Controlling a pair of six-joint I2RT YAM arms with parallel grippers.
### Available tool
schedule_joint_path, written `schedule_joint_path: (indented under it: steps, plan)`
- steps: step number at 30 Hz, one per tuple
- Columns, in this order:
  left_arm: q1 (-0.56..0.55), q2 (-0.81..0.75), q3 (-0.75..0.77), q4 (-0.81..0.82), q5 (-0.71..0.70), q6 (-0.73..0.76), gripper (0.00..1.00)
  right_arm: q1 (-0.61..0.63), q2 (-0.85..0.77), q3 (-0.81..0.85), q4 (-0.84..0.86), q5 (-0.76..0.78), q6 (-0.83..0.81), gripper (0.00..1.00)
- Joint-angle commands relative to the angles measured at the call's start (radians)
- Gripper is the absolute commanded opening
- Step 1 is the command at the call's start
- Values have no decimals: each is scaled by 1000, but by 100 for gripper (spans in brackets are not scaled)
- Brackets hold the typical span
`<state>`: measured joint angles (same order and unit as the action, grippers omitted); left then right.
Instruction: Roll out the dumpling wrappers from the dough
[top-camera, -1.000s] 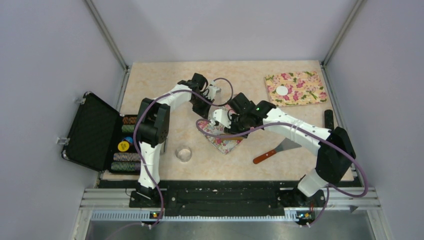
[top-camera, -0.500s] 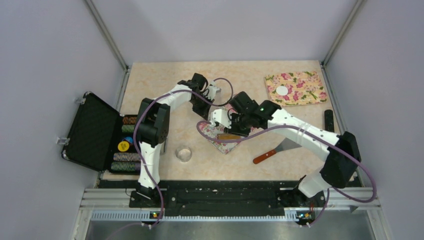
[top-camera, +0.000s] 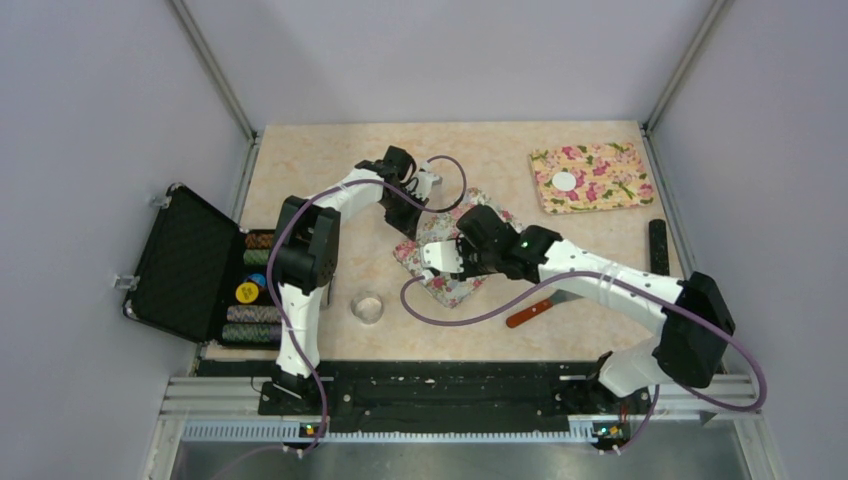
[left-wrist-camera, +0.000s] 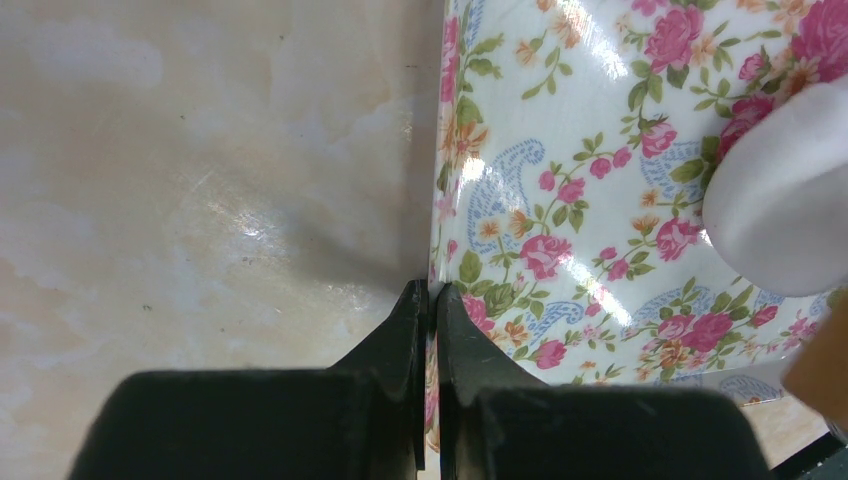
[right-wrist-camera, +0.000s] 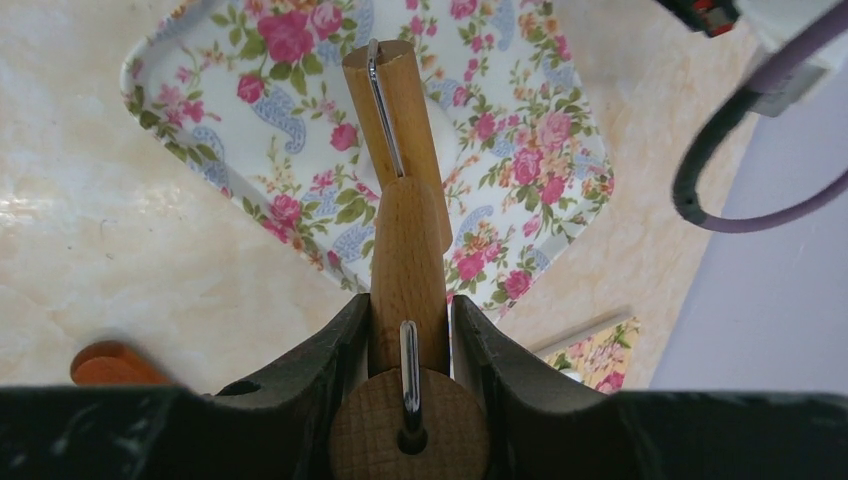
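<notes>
The left end effector (left-wrist-camera: 432, 300) is closed on the edge of the mat (left-wrist-camera: 560, 150) at the centre of the table (top-camera: 320, 180), on the mat's 10 o'clock side. The right end effector (right-wrist-camera: 410, 305) grips a wooden pin (right-wrist-camera: 395, 130) over that mat. The dough (left-wrist-camera: 780, 200) lies on it, at 3 o'clock in the left wrist view. A wrapper (top-camera: 565, 181) rests on the far mat (top-camera: 605, 165) at 9 o'clock.

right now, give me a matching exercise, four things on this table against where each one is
Things:
1 rolling pin
2 near floral mat
3 flat wrapper
4 glass bowl

Places:
a on the far mat
b alone on the bare tabletop
c edge pinched in the left gripper
d clamped in the right gripper

Pairs: 1-d, 2-c, 3-a, 4-b
</notes>
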<state>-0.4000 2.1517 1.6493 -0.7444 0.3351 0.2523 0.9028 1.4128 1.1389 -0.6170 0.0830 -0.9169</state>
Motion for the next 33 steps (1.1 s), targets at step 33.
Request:
schedule_joint_path:
  steps: [33]
  plan:
    - [0, 35, 10, 10, -41, 5, 0, 26, -43, -14, 295, 213, 4, 0]
